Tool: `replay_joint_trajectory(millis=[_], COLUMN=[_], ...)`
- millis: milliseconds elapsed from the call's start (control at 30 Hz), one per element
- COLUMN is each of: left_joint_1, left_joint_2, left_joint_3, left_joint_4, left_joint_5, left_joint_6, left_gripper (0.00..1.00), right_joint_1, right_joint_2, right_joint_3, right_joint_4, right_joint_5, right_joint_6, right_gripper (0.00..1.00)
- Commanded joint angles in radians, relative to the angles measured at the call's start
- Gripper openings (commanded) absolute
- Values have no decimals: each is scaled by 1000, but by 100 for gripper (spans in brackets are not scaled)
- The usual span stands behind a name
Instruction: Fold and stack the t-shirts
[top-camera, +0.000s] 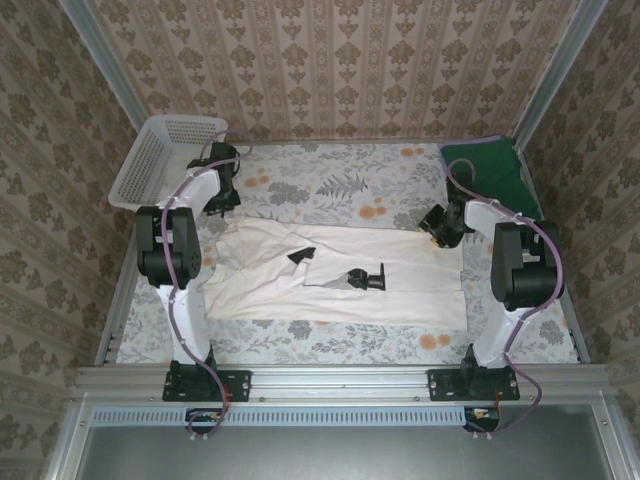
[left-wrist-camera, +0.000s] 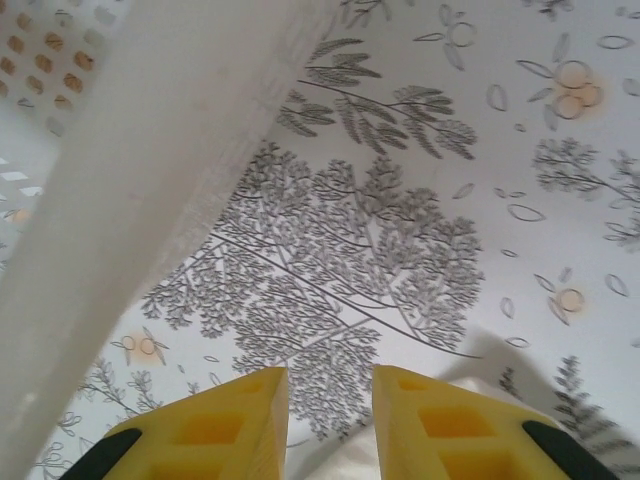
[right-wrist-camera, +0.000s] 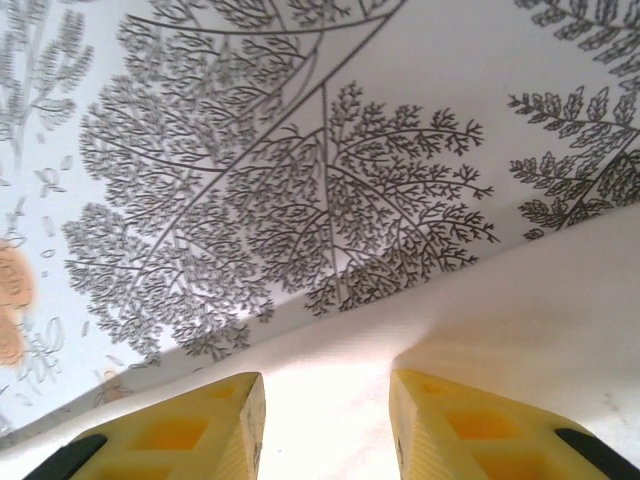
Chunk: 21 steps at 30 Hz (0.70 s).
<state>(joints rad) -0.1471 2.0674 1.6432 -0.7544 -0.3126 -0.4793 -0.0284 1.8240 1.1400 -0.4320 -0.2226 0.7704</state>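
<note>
1. The white shirt (top-camera: 260, 285) lies spread out in the middle of the table (top-camera: 330, 185).
2. The green shirt (top-camera: 490, 170) sits in the far right corner.
3. The left gripper (left-wrist-camera: 330, 378) is open and empty.
4. The right gripper (right-wrist-camera: 327, 388) is open above the white shirt's edge.

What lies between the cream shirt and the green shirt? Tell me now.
In the top view, the right gripper, jaws open, sits between the cream shirt and the green shirt, over floral tablecloth.
</note>
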Motion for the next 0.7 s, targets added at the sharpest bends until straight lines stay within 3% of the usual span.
replay_joint_trajectory(millis=[0, 133, 333, 467, 667], left_joint_1=[-29, -58, -72, -75, -59], left_joint_2=[-68, -52, 1, 53, 99], left_joint_3=[31, 9, -3, 22, -4], left_joint_4=[11, 81, 93, 63, 39], left_joint_5=[113, 280, 349, 343, 231], left_joint_6=[8, 40, 44, 54, 67], left_gripper=[25, 14, 11, 10, 8], right_joint_1=[1, 4, 4, 3, -6], right_joint_2=[-64, -98, -91, -64, -7], right_joint_3=[-14, -39, -63, -48, -14], right_joint_4=[31, 35, 28, -5, -43], right_joint_5=[-30, -21, -24, -3, 29], right_joint_6=[-2, -6, -10, -21, -36], right_gripper=[40, 40, 37, 36, 34])
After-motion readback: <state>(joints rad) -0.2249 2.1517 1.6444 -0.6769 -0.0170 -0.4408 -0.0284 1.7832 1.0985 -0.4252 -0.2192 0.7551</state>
